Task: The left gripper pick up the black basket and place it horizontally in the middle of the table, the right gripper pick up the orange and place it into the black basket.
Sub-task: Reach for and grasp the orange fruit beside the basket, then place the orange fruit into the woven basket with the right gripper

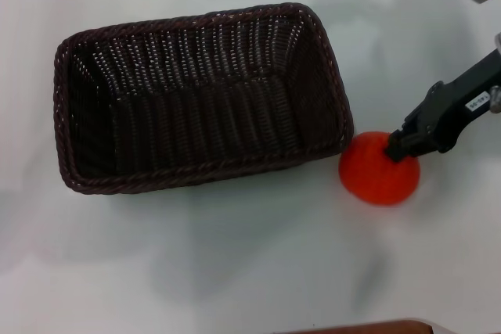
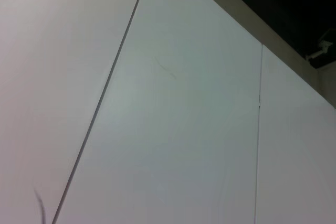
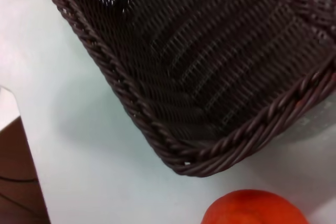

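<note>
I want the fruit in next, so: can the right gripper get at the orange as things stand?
Probably yes. The right gripper is already down on top of the orange, which sits on the table just outside the black basket; nothing is between them.

Right claw low (arm angled in)

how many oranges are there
1: the orange sits on the table just outside the basket, at its right end, under the right pincer. None hidden inside.
</note>
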Robot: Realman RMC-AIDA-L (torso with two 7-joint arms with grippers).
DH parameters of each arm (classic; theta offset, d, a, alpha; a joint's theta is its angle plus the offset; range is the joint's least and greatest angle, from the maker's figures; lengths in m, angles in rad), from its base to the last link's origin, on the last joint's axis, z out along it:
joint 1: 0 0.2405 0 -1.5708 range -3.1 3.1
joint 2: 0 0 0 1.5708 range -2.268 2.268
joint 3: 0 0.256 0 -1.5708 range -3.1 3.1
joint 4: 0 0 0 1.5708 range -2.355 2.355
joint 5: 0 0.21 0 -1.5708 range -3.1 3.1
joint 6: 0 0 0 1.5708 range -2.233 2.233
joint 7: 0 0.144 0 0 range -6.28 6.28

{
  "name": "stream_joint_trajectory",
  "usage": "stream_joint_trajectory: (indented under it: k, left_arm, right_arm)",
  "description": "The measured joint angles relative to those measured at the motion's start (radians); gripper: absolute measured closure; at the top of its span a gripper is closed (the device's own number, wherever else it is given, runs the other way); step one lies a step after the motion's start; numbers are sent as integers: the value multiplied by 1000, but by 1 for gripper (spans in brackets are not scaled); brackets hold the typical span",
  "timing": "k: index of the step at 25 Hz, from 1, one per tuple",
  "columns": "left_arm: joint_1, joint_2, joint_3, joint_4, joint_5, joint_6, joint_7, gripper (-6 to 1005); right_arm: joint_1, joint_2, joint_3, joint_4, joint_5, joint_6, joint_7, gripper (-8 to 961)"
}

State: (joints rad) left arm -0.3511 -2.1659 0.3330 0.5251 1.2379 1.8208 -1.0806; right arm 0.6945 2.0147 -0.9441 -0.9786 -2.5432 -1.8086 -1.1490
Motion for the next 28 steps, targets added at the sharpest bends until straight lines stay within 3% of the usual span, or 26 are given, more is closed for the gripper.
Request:
stream_joint_trajectory:
  k: [15, 21, 22, 24, 28]
  left_arm:
    - [-10, 1, -2, -1, -8, 0, -3, 246]
    - [-11, 1, -1, -1, -11, -2, -4, 246]
    - [-11, 2, 0, -1, -11, -5, -4, 246]
    - [-11, 2, 1, -1, -11, -6, -4, 247]
    - [-10, 2, 5, -1, -11, -8, -4, 247]
  right_arm:
    - [-11, -52, 345, 5, 18, 5, -133, 867]
    - [-41, -66, 474, 1, 234, 60, -136, 895]
    - [-56, -59, 495, 8, 365, 72, -134, 898]
    - [-61, -52, 495, 13, 421, 74, -135, 898]
    - [-59, 0, 468, 53, 609, 101, -174, 898]
